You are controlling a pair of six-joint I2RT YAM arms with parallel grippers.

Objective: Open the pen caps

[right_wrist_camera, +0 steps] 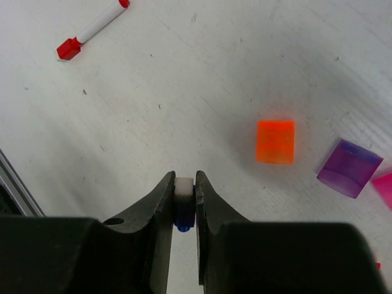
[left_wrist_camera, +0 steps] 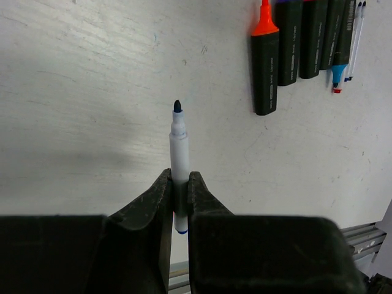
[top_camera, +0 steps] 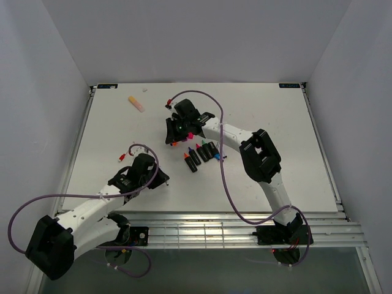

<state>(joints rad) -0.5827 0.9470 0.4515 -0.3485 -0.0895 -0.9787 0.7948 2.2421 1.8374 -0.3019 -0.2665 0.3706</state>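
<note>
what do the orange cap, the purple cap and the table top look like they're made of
Orange cap: probably plastic, bright and smooth, slightly translucent by its even glow. Purple cap: plastic too, more see-through, paler along its edges. Table top: hard white board, matte, scuffed and finely scratched; laminate or painted, cannot tell.

White pen (left_wrist_camera: 179, 147) with a dark blue tip, orange cap (right_wrist_camera: 275, 141), purple cap (right_wrist_camera: 349, 168).
</note>
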